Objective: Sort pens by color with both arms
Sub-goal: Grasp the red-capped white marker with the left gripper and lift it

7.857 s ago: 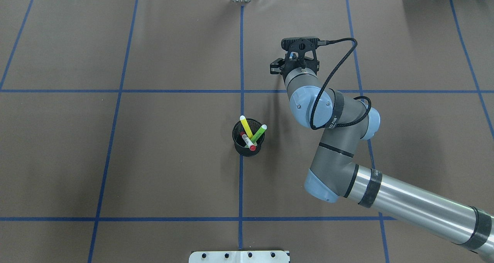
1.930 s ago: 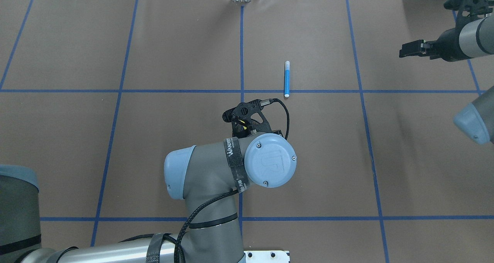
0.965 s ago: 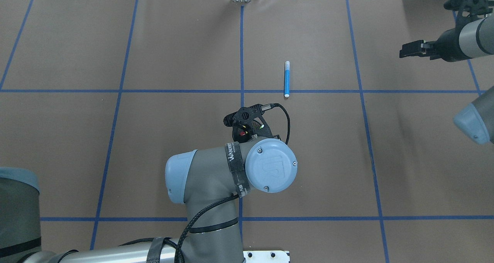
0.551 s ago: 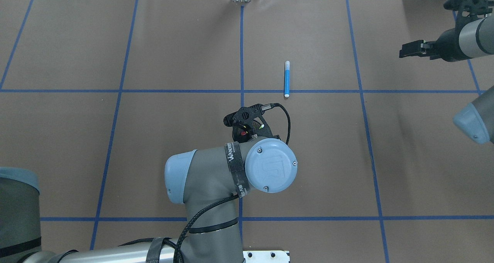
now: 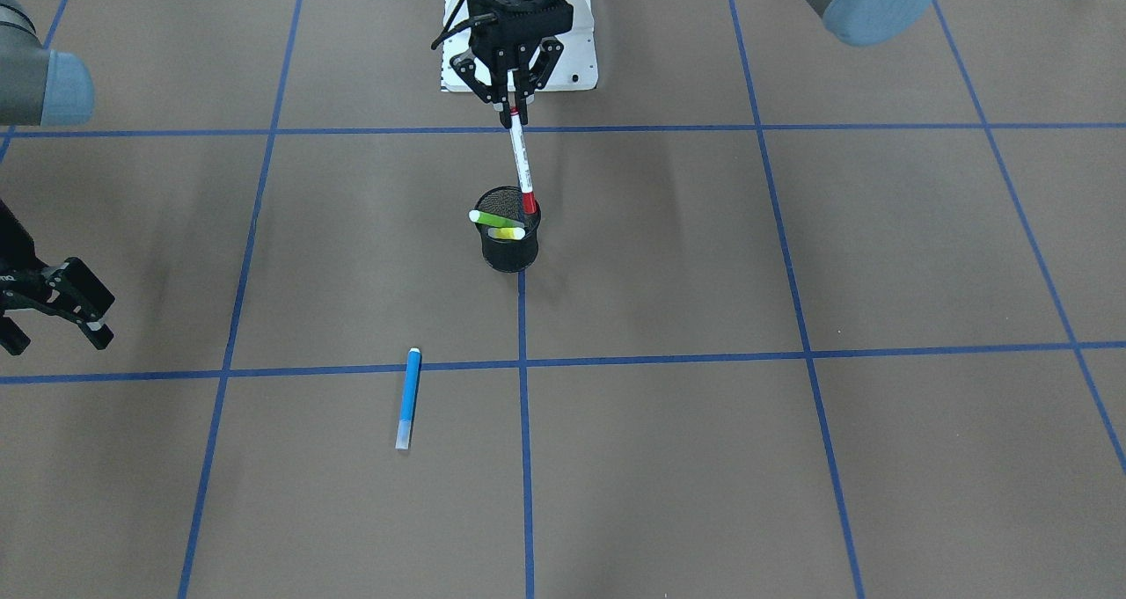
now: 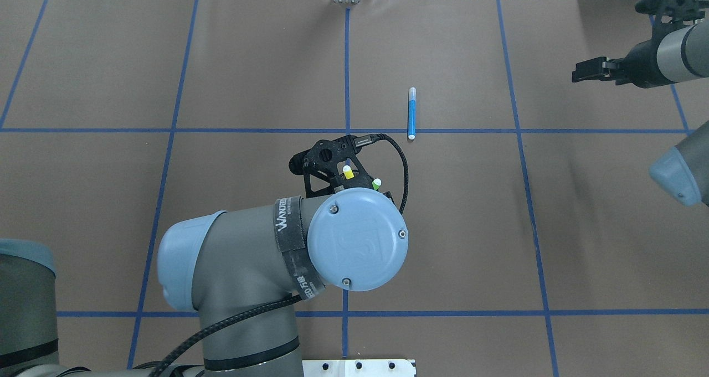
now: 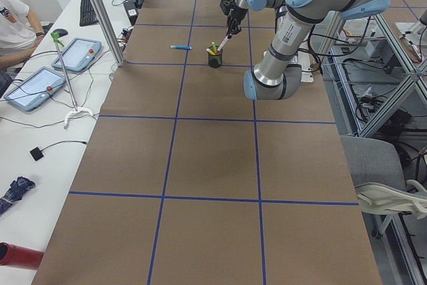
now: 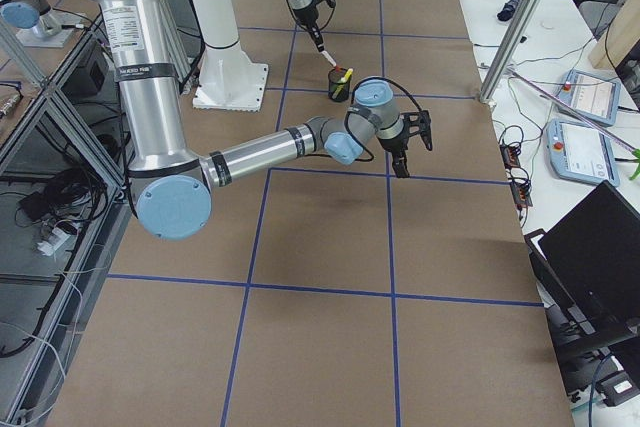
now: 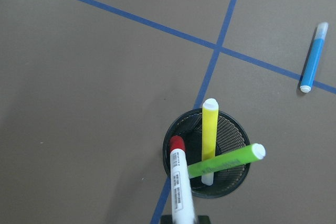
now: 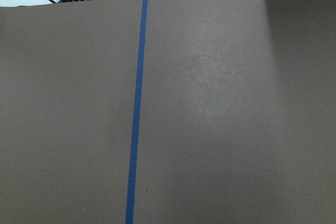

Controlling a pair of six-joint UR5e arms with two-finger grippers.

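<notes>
My left gripper is shut on the upper end of the white pen and holds it steeply over the black mesh cup. The pen's red cap hangs at the cup's rim. The yellow pen and the lime-green pen lean inside the cup. The blue pen lies flat on the table, apart from the cup, and also shows in the front-facing view. My right gripper is open and empty, far off to the side, and also shows in the overhead view.
The brown table mat is marked with blue tape lines. In the overhead view my left wrist hides most of the cup. The white pedestal base stands behind the cup.
My left gripper has risen with the white pen, drawing it up from the cup. The blue pen and my right arm have not moved in the last two seconds.
</notes>
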